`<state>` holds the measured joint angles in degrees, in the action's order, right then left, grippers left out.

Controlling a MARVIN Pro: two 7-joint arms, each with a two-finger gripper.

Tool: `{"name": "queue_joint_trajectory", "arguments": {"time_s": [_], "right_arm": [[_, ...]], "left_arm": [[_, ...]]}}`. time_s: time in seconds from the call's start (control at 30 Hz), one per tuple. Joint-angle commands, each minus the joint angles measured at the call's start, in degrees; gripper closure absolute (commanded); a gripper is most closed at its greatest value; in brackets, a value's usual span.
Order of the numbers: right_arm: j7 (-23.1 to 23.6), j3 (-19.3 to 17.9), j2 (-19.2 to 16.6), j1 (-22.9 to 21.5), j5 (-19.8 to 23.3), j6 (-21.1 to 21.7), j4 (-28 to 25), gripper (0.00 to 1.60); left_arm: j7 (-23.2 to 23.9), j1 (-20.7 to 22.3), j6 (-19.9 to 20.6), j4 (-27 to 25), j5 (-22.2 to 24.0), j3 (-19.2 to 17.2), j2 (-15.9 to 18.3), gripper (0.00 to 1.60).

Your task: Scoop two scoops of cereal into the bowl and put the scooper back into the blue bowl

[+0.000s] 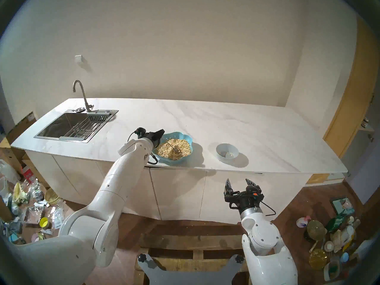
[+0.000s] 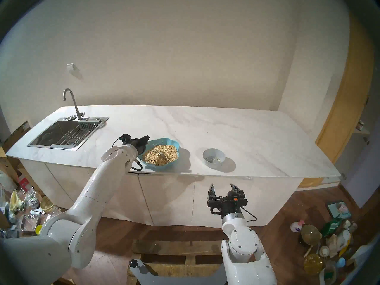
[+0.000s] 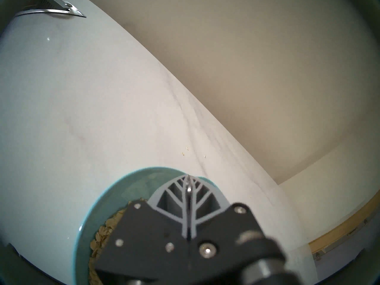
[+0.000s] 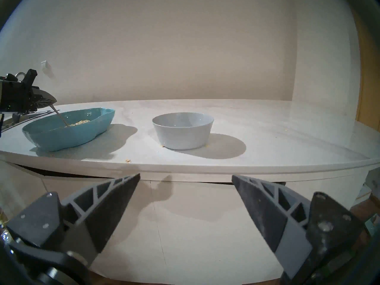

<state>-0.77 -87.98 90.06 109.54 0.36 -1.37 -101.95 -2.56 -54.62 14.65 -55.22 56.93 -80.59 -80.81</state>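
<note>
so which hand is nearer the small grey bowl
Right. The right hand hangs open in front of the counter, below the grey bowl; the left hand is at the left edge of the blue bowl, holding the spoon.

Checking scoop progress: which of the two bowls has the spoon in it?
The scalloped turquoise bowl, heaped with oat flakes; the spoon is in it. The plain grey-white bowl isn't.

My two head views look down from above and behind my arms at the surface (image 1: pixel 226 122), nearly identical, my left wrist view close over the blue bowl (image 3: pixel 98 196), tilted, my right wrist view low, level, farther from the blue bowl, all four sharing it.
</note>
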Motion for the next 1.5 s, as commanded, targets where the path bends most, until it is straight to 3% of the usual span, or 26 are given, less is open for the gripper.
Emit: {"name": "queue_joint_trajectory", "arguments": {"time_s": [0.0,0.43,0.8,1.47], "right_arm": [[-0.02,0.01,0.05,-0.28,0.01,-0.17,-1.42,0.0],[-0.02,0.01,0.05,-0.28,0.01,-0.16,-1.43,0.0],[-0.02,0.01,0.05,-0.28,0.01,-0.16,-1.44,0.0],[-0.02,0.02,0.05,-0.29,0.01,-0.17,-1.42,0.0]], "left_arm": [[0.93,1.31,-1.35,-1.17,0.18,0.21,-1.54,1.6],[0.78,-0.02,-3.34,-1.51,0.97,0.01,-3.82,1.6],[0.4,-3.78,-3.75,-4.49,2.19,0.11,-5.41,1.6],[-1.29,-6.72,-3.21,-8.37,7.32,-4.53,-6.98,1.6]]}}
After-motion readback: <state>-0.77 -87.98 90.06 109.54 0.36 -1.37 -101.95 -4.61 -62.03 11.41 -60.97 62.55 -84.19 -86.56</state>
